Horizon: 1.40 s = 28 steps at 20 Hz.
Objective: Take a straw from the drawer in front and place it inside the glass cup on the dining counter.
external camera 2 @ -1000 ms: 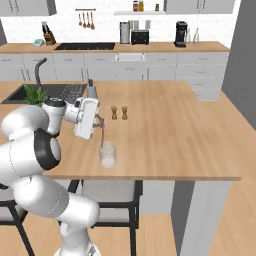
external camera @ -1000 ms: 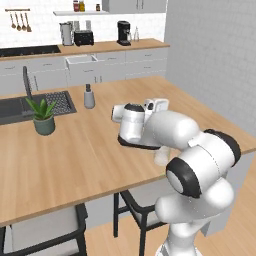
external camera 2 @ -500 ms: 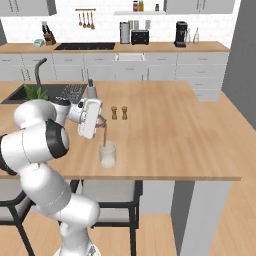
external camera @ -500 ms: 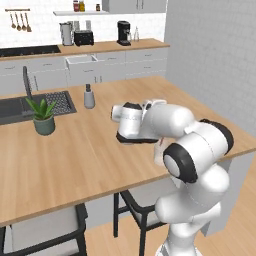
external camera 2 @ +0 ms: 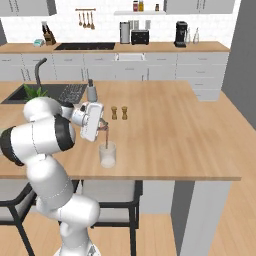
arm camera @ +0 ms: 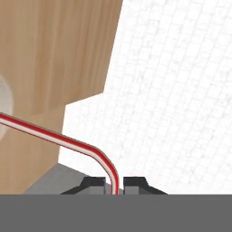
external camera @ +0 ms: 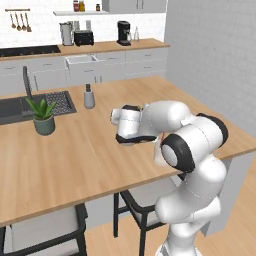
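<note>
Red straw (external camera 2: 106,139) tip inside glass cup (external camera 2: 107,154); pincer (external camera 2: 103,125) clamps it.

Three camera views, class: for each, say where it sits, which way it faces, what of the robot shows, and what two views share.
Left base view: behind the arm to its left, looking forward and down over the dining counter toward the far kitchen wall; the white arm rises at lower right.
Right base view: behind the arm to its right, same direction; arm at lower left, the gripper holding the straw over the glass cup.
Hand view: on the hand, looking along the gripper; dark fingertips pinch the straw.
Shared: both base views show counter, soap dispenser and sink.
</note>
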Motion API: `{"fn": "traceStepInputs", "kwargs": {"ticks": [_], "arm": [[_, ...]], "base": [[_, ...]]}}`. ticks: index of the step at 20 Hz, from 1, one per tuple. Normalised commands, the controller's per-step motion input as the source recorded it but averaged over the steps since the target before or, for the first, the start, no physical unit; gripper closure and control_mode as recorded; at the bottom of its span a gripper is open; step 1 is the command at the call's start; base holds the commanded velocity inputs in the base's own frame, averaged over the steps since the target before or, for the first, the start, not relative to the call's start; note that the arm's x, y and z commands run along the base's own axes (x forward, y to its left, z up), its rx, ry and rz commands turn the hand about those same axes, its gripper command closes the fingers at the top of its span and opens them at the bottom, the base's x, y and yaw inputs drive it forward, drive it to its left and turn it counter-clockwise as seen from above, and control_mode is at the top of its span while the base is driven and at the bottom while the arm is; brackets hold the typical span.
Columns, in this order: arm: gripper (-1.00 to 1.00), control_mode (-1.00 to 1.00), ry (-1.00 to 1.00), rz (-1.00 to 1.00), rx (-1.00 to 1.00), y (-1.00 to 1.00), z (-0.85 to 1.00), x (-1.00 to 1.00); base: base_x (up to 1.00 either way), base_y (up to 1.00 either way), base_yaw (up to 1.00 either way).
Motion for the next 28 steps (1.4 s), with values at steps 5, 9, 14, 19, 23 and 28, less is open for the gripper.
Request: {"fn": "traceStepInputs", "kwargs": {"ticks": [5,9,14,19,23,28], "arm": [[1.00,-1.00,0.00,-0.03,-0.05,-0.02,-0.17,0.27],[1.00,-1.00,0.00,-0.02,-0.02,0.00,-0.20,0.23],[1.00,-1.00,0.00,-0.02,0.00,0.00,-0.21,0.14],[1.00,-1.00,0.00,0.00,0.00,0.00,-0.16,-0.40],[1.00,-1.00,0.00,-0.01,0.00,0.00,-0.23,-0.43],[1.00,-1.00,0.00,-0.01,0.00,0.00,-0.26,-0.24]], "base": [[0.00,0.00,0.00],[0.00,0.00,0.00],[0.00,0.00,0.00],[0.00,0.00,0.00],[0.00,0.00,0.00],[0.00,0.00,0.00]]}}
